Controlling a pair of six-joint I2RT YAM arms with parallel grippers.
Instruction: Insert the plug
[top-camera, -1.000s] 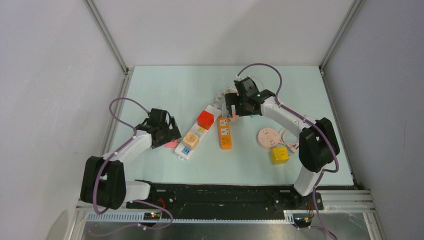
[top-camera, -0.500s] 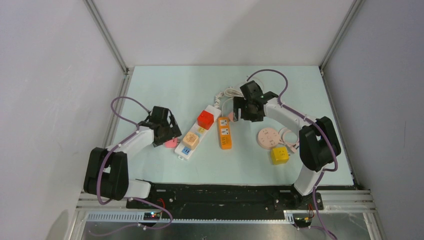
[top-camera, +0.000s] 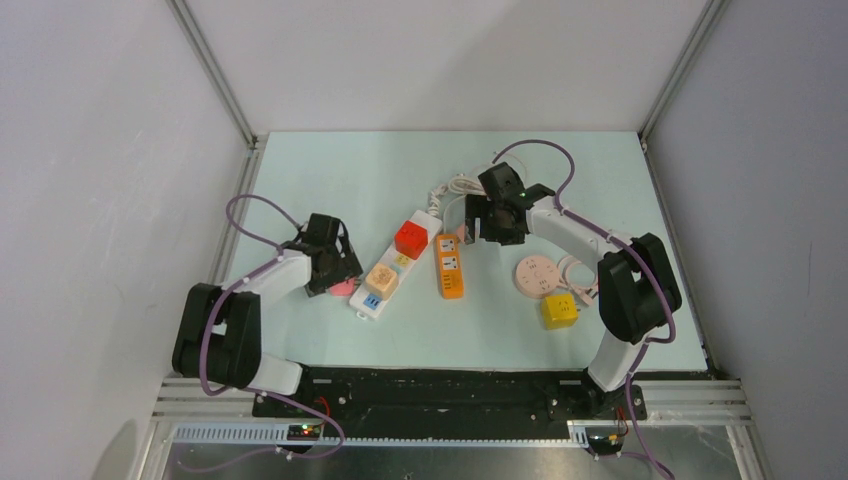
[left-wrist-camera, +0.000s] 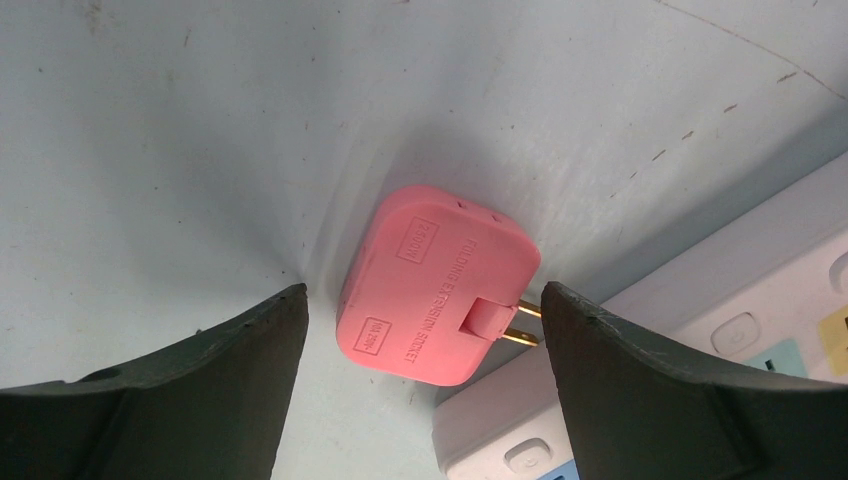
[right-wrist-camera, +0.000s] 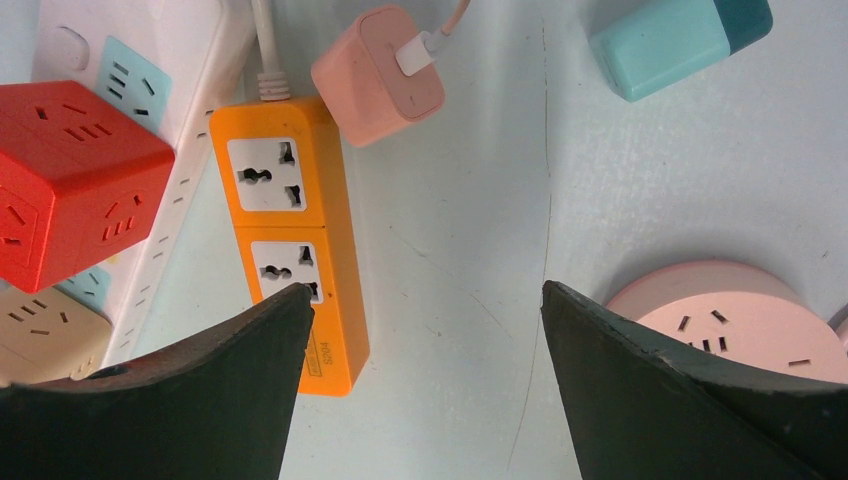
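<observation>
A pink plug adapter (left-wrist-camera: 436, 285) with two brass prongs lies on the table next to the white power strip (top-camera: 383, 277); it also shows in the top view (top-camera: 343, 287). My left gripper (left-wrist-camera: 424, 330) is open, its jaws on either side of the pink adapter, not touching it. My right gripper (right-wrist-camera: 426, 330) is open and empty above bare table, between the orange two-socket strip (right-wrist-camera: 296, 240) and a round pink socket (right-wrist-camera: 722, 318). The white strip carries a red cube (top-camera: 410, 239) and a beige cube (top-camera: 381, 280).
A salmon charger (right-wrist-camera: 377, 75) with a white cable lies by the orange strip's top end. A teal block (right-wrist-camera: 678, 40) lies at the upper right of the right wrist view. A yellow cube socket (top-camera: 559, 310) sits at the front right. White cables (top-camera: 455, 187) coil behind the strips.
</observation>
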